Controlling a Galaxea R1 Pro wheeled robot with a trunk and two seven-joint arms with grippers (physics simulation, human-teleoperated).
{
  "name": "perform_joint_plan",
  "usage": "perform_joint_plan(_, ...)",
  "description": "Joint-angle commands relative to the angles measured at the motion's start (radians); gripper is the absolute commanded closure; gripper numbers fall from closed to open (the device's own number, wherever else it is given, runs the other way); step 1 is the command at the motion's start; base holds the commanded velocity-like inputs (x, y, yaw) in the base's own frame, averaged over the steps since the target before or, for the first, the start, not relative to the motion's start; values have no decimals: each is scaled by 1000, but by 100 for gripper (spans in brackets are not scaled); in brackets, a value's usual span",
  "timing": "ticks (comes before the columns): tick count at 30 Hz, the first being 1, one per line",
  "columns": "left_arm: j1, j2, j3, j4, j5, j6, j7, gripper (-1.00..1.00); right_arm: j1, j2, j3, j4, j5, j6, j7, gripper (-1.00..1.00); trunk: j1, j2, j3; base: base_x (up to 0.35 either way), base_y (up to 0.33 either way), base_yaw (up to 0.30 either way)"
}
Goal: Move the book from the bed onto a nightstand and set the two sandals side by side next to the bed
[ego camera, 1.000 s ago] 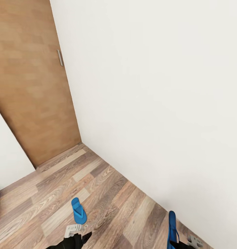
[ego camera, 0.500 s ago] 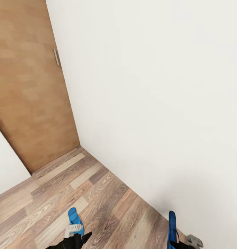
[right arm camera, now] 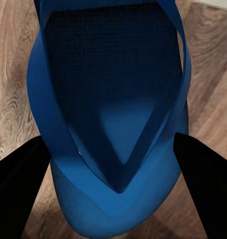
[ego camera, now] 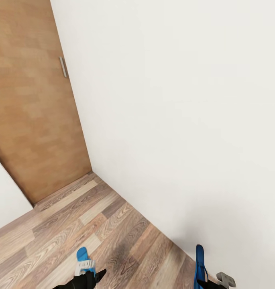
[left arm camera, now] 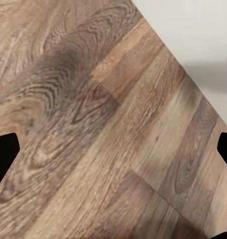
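Note:
One bright blue sandal (ego camera: pixel 81 254) lies flat on the wood plank floor, just beyond my left gripper (ego camera: pixel 89 277). The left wrist view shows that gripper (left arm camera: pixel 113 154) open, with only bare floor between its dark fingertips (left arm camera: pixel 4 154). My right gripper (ego camera: pixel 207 284) is shut on the other sandal (ego camera: pixel 199 263), which stands on edge close to the white wall. In the right wrist view this sandal (right arm camera: pixel 113 114) sits between the black fingers (right arm camera: pixel 19 189), straps facing the camera. The book, the bed and the nightstand are out of view.
A white wall (ego camera: pixel 173 120) runs diagonally across the right and meets a light brown wooden door (ego camera: pixel 33 120) with a metal handle (ego camera: pixel 63 66) in the corner. Another white wall (ego camera: pixel 5 200) stands at the left. Plank floor (ego camera: pixel 93 216) lies between.
The whole picture has shifted, so the camera has moved. The floor sandal now sits lower and nearer my left gripper. Both grippers keep their places in the picture, the right still holding its sandal.

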Motion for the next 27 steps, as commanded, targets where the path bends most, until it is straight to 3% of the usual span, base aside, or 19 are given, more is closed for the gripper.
perform_joint_plan(1, 0, 0, 0, -1, 11, 10, -3, -100, 0, 0, -8, -1, -2, 8, 4, 100, 0, 0, -1, 242, 0, 0)
perform_joint_plan(6, 0, 1, 0, -1, 11, 10, -3, -100, 0, 0, -8, -1, -2, 9, 4, 100, 0, 0, -1, 176, 0, 0)
perform_joint_plan(27, 0, 1, 2, -2, 7, 10, 1, -100, 0, 0, -8, -1, 0, 9, 6, 100, 0, 0, -1, 4, 0, 0)
